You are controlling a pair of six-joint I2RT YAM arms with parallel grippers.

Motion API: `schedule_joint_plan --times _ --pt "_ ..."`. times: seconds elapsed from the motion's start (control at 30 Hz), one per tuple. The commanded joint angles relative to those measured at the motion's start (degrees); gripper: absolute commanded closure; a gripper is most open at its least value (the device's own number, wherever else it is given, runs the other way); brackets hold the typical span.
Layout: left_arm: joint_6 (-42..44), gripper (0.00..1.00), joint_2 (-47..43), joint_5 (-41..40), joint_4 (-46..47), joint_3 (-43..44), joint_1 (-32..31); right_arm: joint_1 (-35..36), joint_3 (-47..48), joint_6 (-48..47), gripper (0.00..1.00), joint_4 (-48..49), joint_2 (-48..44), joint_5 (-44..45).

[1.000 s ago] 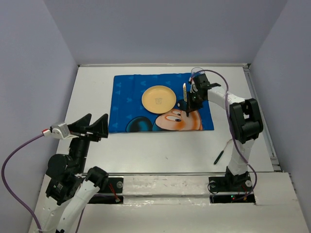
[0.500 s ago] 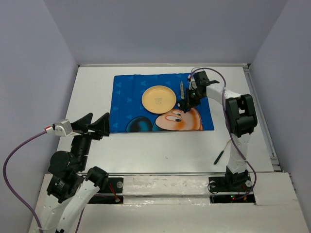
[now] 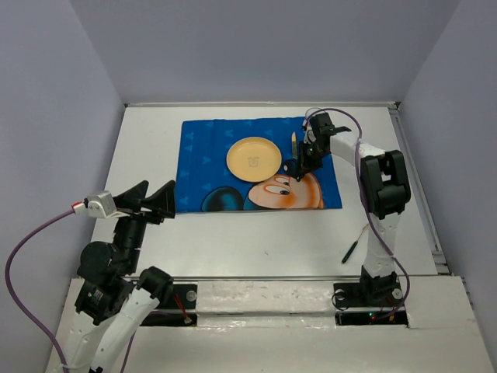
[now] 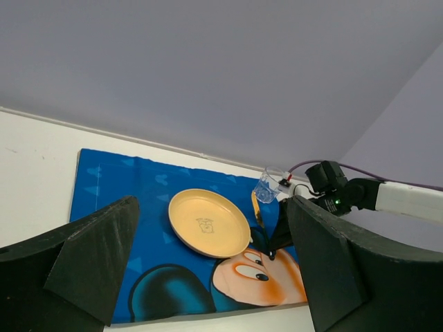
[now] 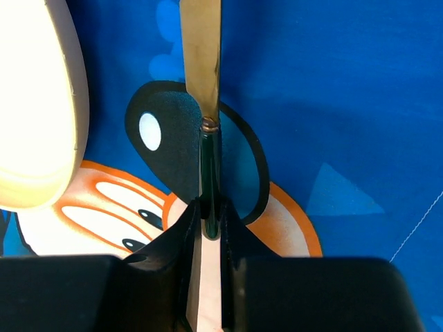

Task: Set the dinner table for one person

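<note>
White surface (image 3: 233, 241) walled in by plain grey panels. Blue cartoon-mouse placemat (image 3: 210, 155) spread across upper middle of overhead view. Yellow plate (image 3: 253, 158) on placemat, a little above its centre. Clear cup (image 4: 265, 188) near placemat's upper right corner, just beyond the plate.

Right pincer (image 5: 210, 225) narrow, clamped on dark green handle of knife (image 3: 294, 145). Gold blade pointing toward top of frame, running roughly parallel to plate rim, just to its right. Knife low over the mouse's nose print; whether touching the cloth, cannot tell.

Left pincer (image 3: 149, 203) spread wide, holding nothing, hovering at lower left of overhead view, close to placemat edge there.

Slim dark utensil (image 3: 351, 251) lying on bare surface at lower right, near right arm's base; type too small to tell.

Judged step: setting knife down beside plate. Plate and cup apparently placed already; task seemingly past halfway.

Next move calls for: lowering until knife lies flat on cloth, then parting the jaws and lifting straight up, so handle does not drag or twist out of line with plate. After that, probably fetching dark utensil from lower right.
</note>
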Motion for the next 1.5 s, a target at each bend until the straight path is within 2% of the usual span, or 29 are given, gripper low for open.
schedule_joint_plan --times 0.0,0.17,0.27,0.43,0.57,0.63,0.77,0.87,0.93,1.03,1.13,1.27,1.47 --pt "0.7 0.01 1.1 0.6 2.5 0.3 0.3 -0.3 2.5 0.7 0.82 -1.7 1.0 2.1" --pt "0.8 0.01 0.9 0.6 2.4 0.3 0.3 -0.3 3.7 0.9 0.78 -3.0 1.8 2.8" --pt "0.7 0.01 0.9 0.5 2.5 0.3 0.4 -0.3 3.8 1.2 0.65 -3.3 1.0 4.4" --pt "0.8 0.01 0.6 0.5 2.5 0.3 0.4 -0.3 3.7 1.3 0.53 -3.2 -1.9 4.9" --pt "0.8 0.01 0.2 0.6 2.4 0.3 0.4 -0.3 3.4 2.4 0.52 -3.2 -5.5 5.7" --pt "0.7 0.01 -0.2 0.9 2.5 0.3 0.5 -0.3 1.8 3.5 0.52 -2.1 -8.8 9.2" --pt "0.6 0.01 -1.4 1.5 2.8 0.3 0.1 -0.3 -10.0 10.2 0.53 1.9 -22.4 16.3" --pt "0.7 0.01 -3.1 1.2 2.8 0.2 -0.7 -0.3 -25.2 14.3 0.54 0.8 -34.8 19.1" --pt "0.7 0.01 -4.5 0.8 2.8 0.3 -1.5 -0.3 -31.1 17.8 0.55 -2.6 -43.5 19.9" --pt "0.8 0.01 -5.7 0.0 2.8 0.3 -2.7 -0.3 -38.3 21.9 0.55 -11.3 -50.8 20.2" --pt "0.8 0.01 -6.2 -0.1 2.9 0.2 -4.3 -0.8 -38.2 24.9 0.57 -21.7 -58.2 23.1" --pt "0.8 0.01 -6.1 1.3 3.1 0.1 -5.4 -0.8 -37.8 26.5 0.56 -30.3 -59.2 24.2" --pt "0.8 0.01 -7.5 0.4 3.1 0.2 -5.8 -0.8 -40.9 31.7 0.62 -34.2 -56.2 20.8"
